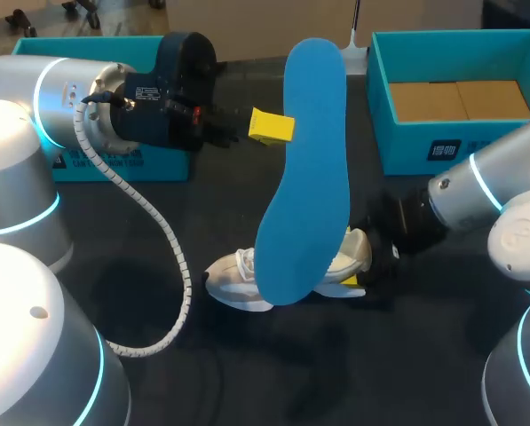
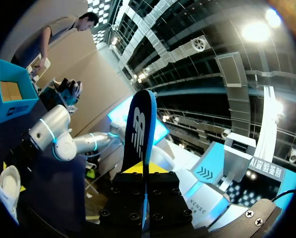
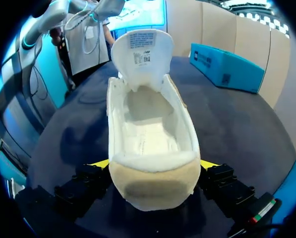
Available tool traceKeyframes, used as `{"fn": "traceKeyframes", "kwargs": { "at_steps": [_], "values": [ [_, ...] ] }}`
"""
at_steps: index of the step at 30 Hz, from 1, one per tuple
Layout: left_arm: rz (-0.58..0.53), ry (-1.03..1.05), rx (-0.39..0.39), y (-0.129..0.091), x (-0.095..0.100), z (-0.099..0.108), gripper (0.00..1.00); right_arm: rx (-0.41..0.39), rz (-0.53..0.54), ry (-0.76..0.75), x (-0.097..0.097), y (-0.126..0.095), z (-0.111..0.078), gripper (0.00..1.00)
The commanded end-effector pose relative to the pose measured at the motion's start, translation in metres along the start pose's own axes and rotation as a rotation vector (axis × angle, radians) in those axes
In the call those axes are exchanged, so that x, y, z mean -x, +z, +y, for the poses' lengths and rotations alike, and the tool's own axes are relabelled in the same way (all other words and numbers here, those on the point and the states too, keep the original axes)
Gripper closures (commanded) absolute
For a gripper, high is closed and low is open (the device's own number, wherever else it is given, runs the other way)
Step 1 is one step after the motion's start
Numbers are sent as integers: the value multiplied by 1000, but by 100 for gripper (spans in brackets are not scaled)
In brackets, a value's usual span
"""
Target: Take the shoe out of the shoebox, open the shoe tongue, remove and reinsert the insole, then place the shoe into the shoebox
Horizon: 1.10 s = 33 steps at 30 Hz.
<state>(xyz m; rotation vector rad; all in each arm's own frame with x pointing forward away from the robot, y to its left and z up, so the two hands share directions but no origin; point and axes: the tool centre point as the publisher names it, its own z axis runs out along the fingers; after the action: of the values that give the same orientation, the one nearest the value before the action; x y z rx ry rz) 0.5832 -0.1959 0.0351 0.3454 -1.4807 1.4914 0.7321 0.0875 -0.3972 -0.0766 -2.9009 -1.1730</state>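
- The shoebox (image 1: 407, 151) stands at the far right of the table (image 1: 273, 382). It is open-topped, and brown cardboard lines its floor.
- A second teal box (image 1: 114, 164) sits at the far left. The left arm covers most of it, so I cannot tell what it holds.
- The white shoe (image 1: 238, 280) lies on the table between the two boxes and nearer than both. It is well apart from each, with its toe to the left and its heel to the right.
- In the right wrist view the tongue (image 3: 142, 47) stands up and back, and the shoe's pale inside is open to sight.
- The right gripper (image 1: 358, 262) comes in low from the right. Its yellow tips press the heel from both sides, with the fingers spread as wide as the heel, so it grips the shoe.
- The left gripper (image 1: 278, 127) reaches in from the far left, above the table. Its fingers are pinched close on one long edge of the blue insole (image 1: 304, 177).
- The insole hangs in the air above the shoe, one end toward the gap between the boxes and the other over the shoe's middle.
- Dark table surface runs between the heel and the shoebox, and also from the shoe to the near edge.
- The left arm's white cable (image 1: 162, 266) loops down just left of the toe.
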Motion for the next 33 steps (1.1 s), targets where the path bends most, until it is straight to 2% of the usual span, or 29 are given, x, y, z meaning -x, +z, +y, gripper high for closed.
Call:
{"fn": "traceKeyframes", "kwargs": {
  "at_steps": [1, 5, 18, 31, 33],
  "values": [
    [1, 1, -3, 0, 1, 1, 100, -83, -5, 5, -4, -16, 10, 0],
    [1, 1, -3, 0, 1, 1, 100, -128, -15, 9, -5, -24, 16, 0],
    [1, 1, -3, 0, 1, 1, 100, -369, 16, 46, -12, -50, 46, 0],
    [1, 1, -3, 0, 1, 1, 100, -369, 16, 46, -12, -50, 46, 0],
    [1, 1, -3, 0, 1, 1, 100, -380, -7, 8, -9, -52, 52, 0]
  ]
}}
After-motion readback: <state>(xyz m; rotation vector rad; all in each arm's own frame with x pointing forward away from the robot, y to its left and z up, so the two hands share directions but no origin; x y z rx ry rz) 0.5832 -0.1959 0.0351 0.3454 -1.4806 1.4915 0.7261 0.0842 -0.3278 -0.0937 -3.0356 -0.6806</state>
